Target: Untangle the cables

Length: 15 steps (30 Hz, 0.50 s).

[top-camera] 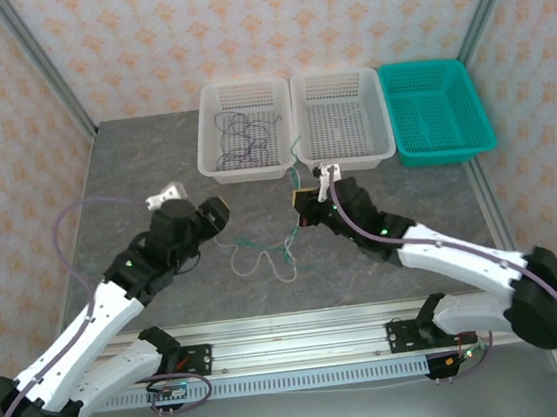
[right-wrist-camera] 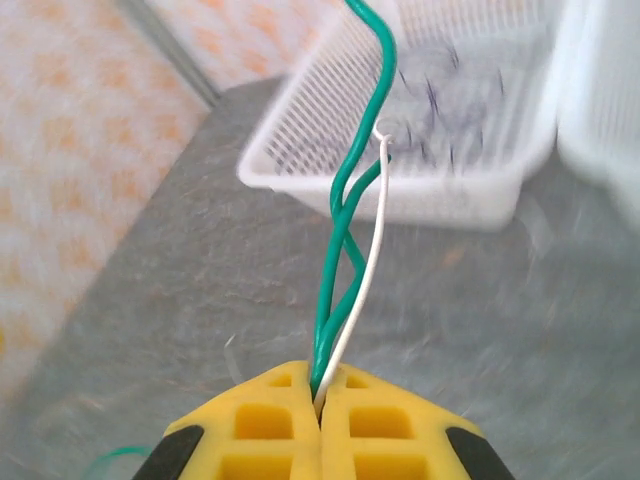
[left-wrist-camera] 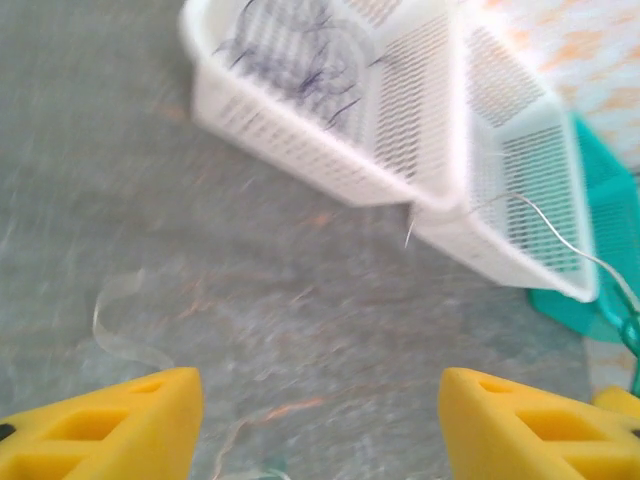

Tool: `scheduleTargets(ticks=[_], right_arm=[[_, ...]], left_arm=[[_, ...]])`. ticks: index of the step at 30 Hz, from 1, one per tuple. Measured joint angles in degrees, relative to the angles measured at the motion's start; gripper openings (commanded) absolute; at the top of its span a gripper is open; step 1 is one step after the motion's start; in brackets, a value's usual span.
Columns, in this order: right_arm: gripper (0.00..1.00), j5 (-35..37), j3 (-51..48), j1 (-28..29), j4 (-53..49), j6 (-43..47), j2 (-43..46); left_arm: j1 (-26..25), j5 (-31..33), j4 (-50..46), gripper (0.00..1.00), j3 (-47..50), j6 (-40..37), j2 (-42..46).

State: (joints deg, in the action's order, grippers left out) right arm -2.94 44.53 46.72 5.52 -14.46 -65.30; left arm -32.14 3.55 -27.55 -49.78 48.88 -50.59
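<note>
Right fingers (right-wrist-camera: pixel 320 395): clenched tight on a green cable (right-wrist-camera: pixel 345 250) and a white cable (right-wrist-camera: pixel 372 240). Both run up out of the tips, twisted round each other.
Why held so: I think lifting the two lets the twist hang free, so it can be pulled apart.
Left fingers (left-wrist-camera: pixel 320 420): spread wide with nothing between them, high over the grey surface (left-wrist-camera: pixel 300 300).
Why spread: I think they are ready to take another bit of cable.
Right arm: stretched forward toward the middle, with its tip near the baskets.
Left arm: bent at the elbow, reaching in toward the middle, with its tip pointed at the loose cables.
Loose cables (top-camera: pixel 264 255): thin green and white loops lying on the surface between the two sets of fingers.
Left white basket (top-camera: pixel 206 146): on the far side, with a dark cable (top-camera: pixel 240 137) bundled inside.
Middle white basket (top-camera: pixel 348 155): touching the left one, just past the right fingers.
Green basket (top-camera: pixel 443 149): far right, beside the middle one.
</note>
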Motion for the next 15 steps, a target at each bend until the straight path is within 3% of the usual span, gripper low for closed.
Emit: scheduleTargets(ticks=[4,6,11,15], right_arm=[[0.0,-1.29,4.85,0.0,-7.56,25.11,3.93],[0.0,-2.03,5.79,-0.15,-10.62,34.91,4.48],[0.0,-5.09,5.97,-1.36,-14.47,45.35,4.2],[0.0,-7.85,5.42,-1.4,-13.33,46.51,4.09]], left_arm=[[2.29,-6.38,-1.07,0.67,-6.88,-3.08,-3.52],[3.1,-10.88,-0.31,0.77,-7.37,-2.36,-5.38],[4.46,-21.9,7.54,0.97,-4.2,5.4,-9.55],[4.83,-27.36,18.47,0.99,1.9,16.76,-11.8]])
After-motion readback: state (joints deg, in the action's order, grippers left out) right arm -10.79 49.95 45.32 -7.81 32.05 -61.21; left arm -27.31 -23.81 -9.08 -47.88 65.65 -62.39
